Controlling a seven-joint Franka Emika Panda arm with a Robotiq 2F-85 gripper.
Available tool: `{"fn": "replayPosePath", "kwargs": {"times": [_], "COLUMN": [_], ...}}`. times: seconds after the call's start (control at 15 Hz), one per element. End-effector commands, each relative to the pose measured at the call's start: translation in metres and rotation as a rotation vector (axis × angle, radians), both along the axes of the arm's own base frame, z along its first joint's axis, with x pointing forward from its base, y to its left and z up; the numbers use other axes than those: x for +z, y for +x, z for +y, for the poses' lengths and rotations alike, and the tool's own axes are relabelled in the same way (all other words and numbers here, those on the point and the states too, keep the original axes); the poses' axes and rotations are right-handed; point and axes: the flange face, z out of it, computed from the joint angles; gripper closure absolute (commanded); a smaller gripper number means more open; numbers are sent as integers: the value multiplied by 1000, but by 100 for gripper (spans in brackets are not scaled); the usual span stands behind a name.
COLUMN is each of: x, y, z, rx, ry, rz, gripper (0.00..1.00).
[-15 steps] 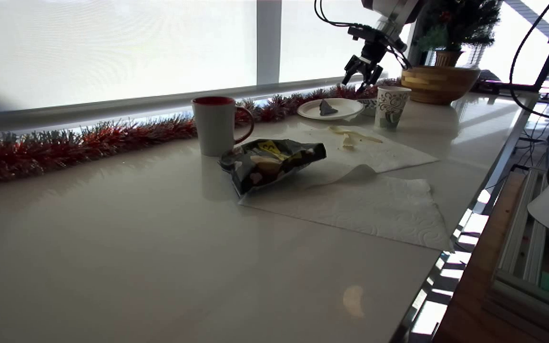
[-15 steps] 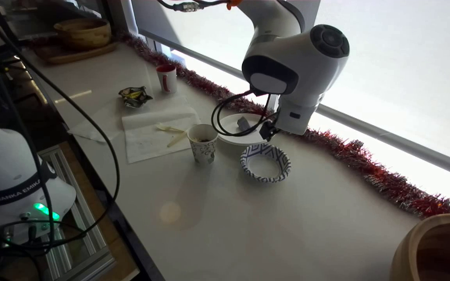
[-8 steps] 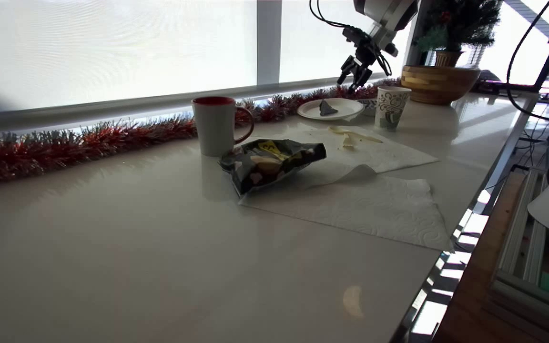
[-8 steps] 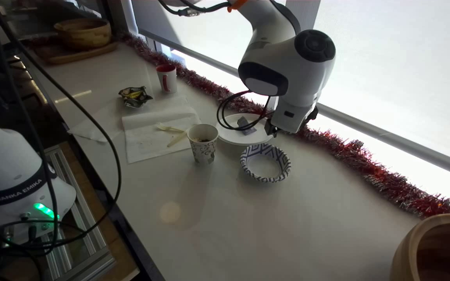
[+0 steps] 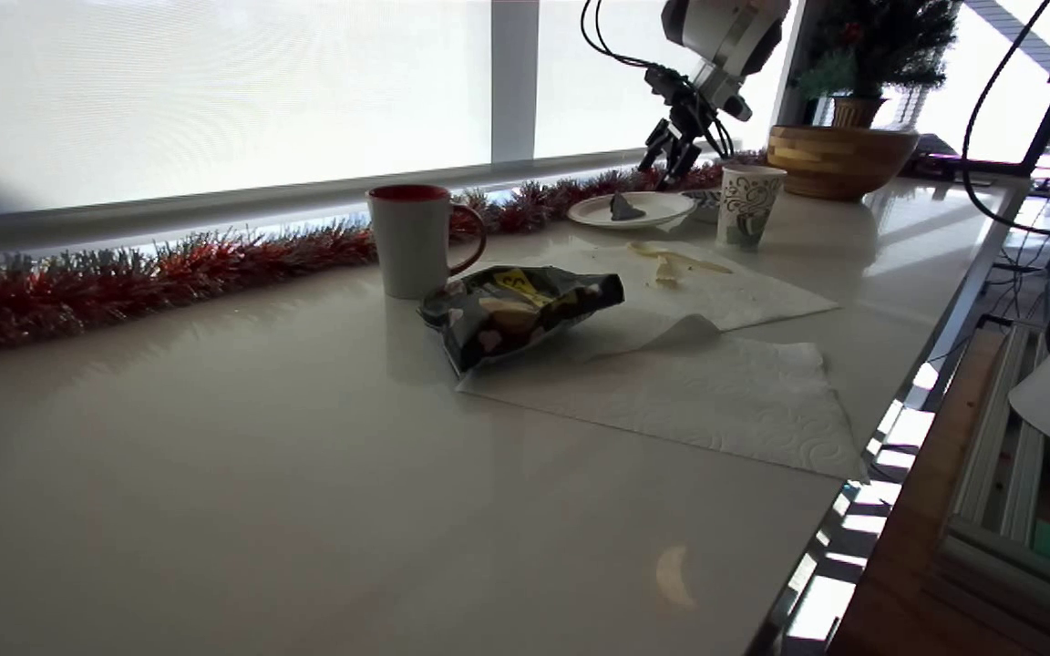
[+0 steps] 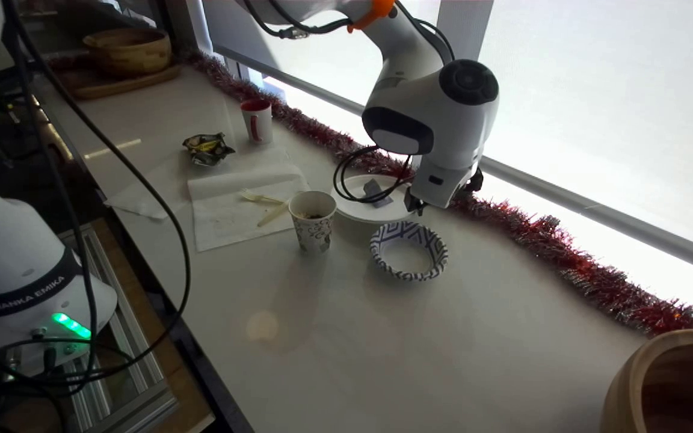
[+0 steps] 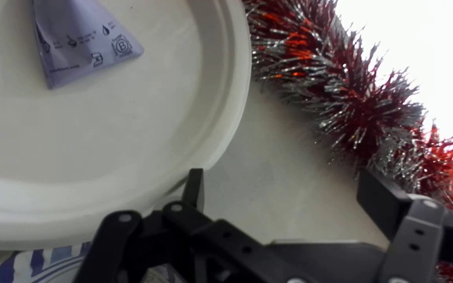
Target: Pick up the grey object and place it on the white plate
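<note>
The grey object, a small folded grey pouch with a printed face, lies on the white plate in both exterior views (image 5: 625, 208) (image 6: 376, 191) and in the wrist view (image 7: 85, 47). The white plate, flat and round, shows in both exterior views (image 5: 591, 213) (image 6: 355, 211) and in the wrist view (image 7: 132, 133). My gripper (image 7: 285, 188) is open with nothing between its fingers. It hangs over the table beside the plate's edge, with one finger overlapping the rim in the wrist view. In an exterior view the gripper (image 5: 658, 173) is above and behind the plate. A cable partly covers the pouch.
A blue-patterned paper bowl (image 6: 408, 260) stands against the plate, and a paper cup (image 6: 313, 231) stands near. Tinsel (image 7: 348, 102) runs along the window. A white mug (image 5: 409, 241), black snack bag (image 5: 516, 314), paper towels (image 5: 725, 392) and wooden bowl (image 5: 839, 164) are on the table.
The arm has moved leftward and lower in both exterior views, but the gripper has moved only a little. The pouch, the plate and the other objects stay in about the same places.
</note>
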Motion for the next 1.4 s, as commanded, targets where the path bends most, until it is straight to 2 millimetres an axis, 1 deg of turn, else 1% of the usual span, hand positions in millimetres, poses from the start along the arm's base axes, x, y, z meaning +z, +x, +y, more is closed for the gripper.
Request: {"fn": "replayPosePath", "kwargs": {"times": [0.0,0.13,0.27,0.4,0.47,0.53,0.6,0.67,0.87,1.0,1.07,1.33], "x": [-1,0,6,18,28,48,68,83,136,163,172,180], "y": [12,16,15,9,5,-3,-13,-17,-29,-37,-39,-37], "z": [13,23,27,27,32,40,48,53,71,92,105,167], "rx": [4,24,22,60,126,210,265,308,343,333,326,380], "ry": [53,68,77,96,121,112,87,55,-102,-201,-249,-444], "rz": [-30,-34,-41,-41,-35,-42,-10,26,127,180,202,320], "gripper": [0,0,0,0,0,0,0,0,0,0,0,0]}}
